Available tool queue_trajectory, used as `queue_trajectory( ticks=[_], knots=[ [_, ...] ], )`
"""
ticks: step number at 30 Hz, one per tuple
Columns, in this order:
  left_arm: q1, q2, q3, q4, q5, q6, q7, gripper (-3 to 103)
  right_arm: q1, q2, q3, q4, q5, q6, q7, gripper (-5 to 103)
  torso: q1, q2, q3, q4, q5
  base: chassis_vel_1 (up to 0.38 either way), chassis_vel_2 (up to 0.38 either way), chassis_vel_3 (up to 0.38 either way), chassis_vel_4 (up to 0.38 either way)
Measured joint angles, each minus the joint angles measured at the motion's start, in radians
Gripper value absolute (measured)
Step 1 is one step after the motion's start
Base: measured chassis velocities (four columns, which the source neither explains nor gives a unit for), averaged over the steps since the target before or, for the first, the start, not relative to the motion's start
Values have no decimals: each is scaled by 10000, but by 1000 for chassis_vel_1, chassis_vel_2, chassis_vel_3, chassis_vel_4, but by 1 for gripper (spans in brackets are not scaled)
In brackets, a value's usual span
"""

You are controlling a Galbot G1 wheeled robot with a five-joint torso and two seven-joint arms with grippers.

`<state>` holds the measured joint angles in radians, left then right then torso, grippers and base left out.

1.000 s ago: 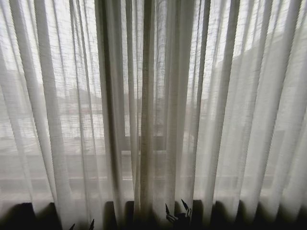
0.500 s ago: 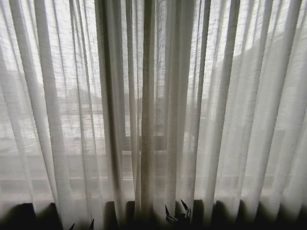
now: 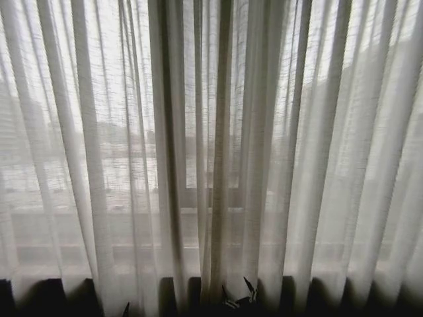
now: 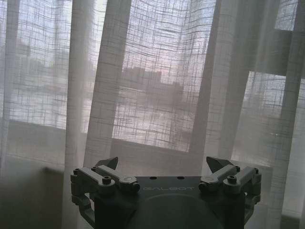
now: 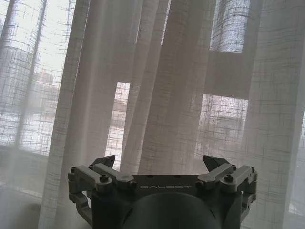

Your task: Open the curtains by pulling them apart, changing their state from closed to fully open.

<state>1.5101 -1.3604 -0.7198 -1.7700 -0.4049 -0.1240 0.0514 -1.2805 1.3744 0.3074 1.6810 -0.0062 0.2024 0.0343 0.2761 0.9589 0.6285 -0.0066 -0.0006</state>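
Since half a second ago the head view of the curtains and window is shifted right: camera motion, not fabric. Curtains (image 3: 218,152) fill the frame, unparted. Left gripper (image 4: 164,164) and right gripper (image 5: 162,162) are spread wide, empty, near the folds.

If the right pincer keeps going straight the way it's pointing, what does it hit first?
Most likely the curtains: the open right pincer faces a bunched fold of sheer fabric, with nothing between them. How far off the fabric hangs is hard to judge.
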Motion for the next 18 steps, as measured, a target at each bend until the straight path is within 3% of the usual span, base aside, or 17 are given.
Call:
queue_trajectory(
  ticks=[18],
  knots=[
    [-17, -13, 0, -20, 11, -42, 31, 100, -8, -4, 84, -285, 43, 407, -415, 100, -1, -1, 1, -2, 6, 0, 0, 0, 0]
  ],
)
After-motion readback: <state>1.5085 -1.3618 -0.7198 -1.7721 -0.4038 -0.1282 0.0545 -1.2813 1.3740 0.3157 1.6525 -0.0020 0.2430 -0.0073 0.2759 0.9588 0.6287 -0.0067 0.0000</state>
